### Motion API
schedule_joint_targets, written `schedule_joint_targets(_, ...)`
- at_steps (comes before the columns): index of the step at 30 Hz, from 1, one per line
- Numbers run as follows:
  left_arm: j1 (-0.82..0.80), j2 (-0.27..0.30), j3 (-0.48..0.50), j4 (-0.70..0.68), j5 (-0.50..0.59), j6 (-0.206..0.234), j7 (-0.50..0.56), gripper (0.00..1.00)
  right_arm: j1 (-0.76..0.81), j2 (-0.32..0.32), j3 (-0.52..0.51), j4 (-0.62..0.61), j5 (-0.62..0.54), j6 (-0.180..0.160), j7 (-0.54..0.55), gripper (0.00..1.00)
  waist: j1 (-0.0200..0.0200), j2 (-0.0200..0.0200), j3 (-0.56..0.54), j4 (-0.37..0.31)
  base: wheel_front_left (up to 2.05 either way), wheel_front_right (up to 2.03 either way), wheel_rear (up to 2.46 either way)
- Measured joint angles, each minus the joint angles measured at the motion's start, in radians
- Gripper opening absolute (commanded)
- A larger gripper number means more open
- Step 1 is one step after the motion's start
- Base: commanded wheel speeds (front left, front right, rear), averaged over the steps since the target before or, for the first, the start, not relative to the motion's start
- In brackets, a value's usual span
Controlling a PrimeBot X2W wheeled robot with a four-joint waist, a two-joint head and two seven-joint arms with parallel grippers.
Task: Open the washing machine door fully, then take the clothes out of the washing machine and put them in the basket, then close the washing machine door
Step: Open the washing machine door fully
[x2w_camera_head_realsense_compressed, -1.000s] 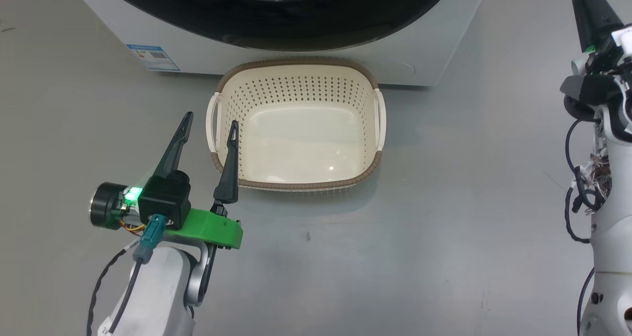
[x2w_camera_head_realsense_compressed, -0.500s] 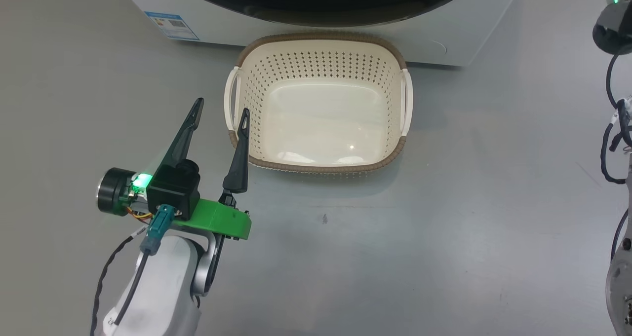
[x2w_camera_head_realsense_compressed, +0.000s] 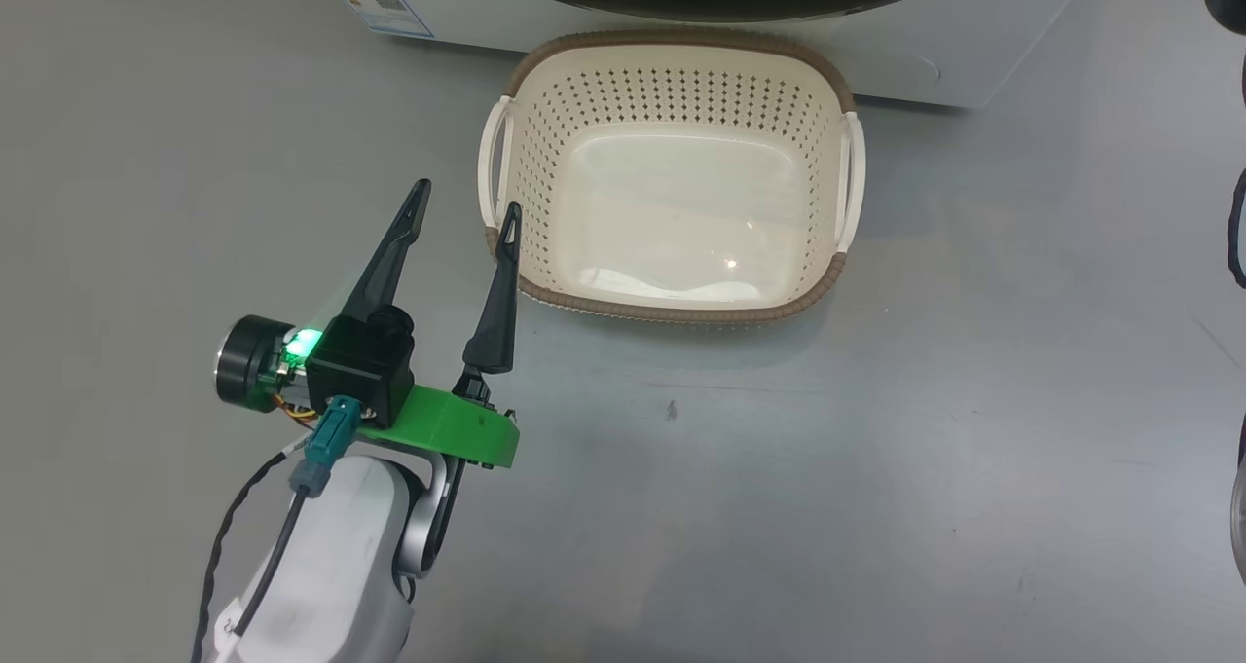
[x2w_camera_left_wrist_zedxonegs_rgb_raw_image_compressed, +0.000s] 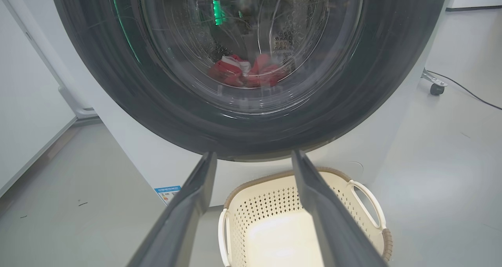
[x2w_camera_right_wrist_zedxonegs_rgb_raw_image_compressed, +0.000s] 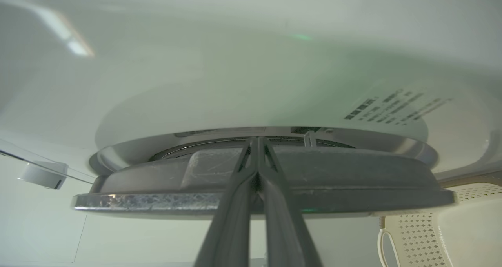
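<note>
Floor (x2w_camera_head_realsense_compressed: 876, 449): grey, below the washing machine (x2w_camera_head_realsense_compressed: 973, 50)
Door (x2w_camera_right_wrist_zedxonegs_rgb_raw_image_compressed: 353, 180): stands ajar; rim edge-on, straight ahead of the right gripper (x2w_camera_right_wrist_zedxonegs_rgb_raw_image_compressed: 257, 141)
Clothes (x2w_camera_left_wrist_zedxonegs_rgb_raw_image_compressed: 247, 71): red, behind the glass
Right gripper: clenched, empty; the nearer one
Left gripper (x2w_camera_head_realsense_compressed: 465, 199): spread wide, beside the basket (x2w_camera_head_realsense_compressed: 681, 313)

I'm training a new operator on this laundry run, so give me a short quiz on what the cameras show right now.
1. Fill the gap: the left gripper is ___ (open or shut).
2. True or false: the basket has nothing in it.
3. Where are the red clothes? A: in the basket. B: inside the washing machine, behind the door glass. C: in the left gripper.
Key: 1 open; 2 true; 3 B.
</note>
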Motion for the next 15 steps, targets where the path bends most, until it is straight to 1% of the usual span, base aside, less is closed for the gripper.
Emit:
schedule_joint_targets(3,-0.004,0.000,-0.017,-0.004,-0.013,0.000,0.000,1.00,-0.015,-0.005,-0.006,0.022,0.001,-0.016,0.003,0.00,0.0000,0.0000,0.005,0.012,0.00,0.00,0.00)
schedule_joint_targets(7,-0.007,-0.001,-0.027,-0.009,-0.023,0.001,0.000,1.00,-0.040,-0.007,-0.004,0.043,0.002,-0.021,0.022,0.00,0.0000,0.0000,0.010,0.027,0.00,0.00,0.00)
schedule_joint_targets(13,-0.009,-0.002,-0.035,-0.016,-0.027,0.003,0.000,1.00,-0.076,-0.020,-0.007,0.069,0.013,-0.040,0.042,0.00,0.0000,0.0000,0.015,0.049,0.00,0.00,0.00)
schedule_joint_targets(15,-0.010,-0.002,-0.034,-0.020,-0.027,0.006,0.000,1.00,-0.090,-0.024,-0.006,0.076,0.013,-0.041,0.047,0.00,0.0000,0.0000,0.019,0.054,0.00,0.00,0.00)
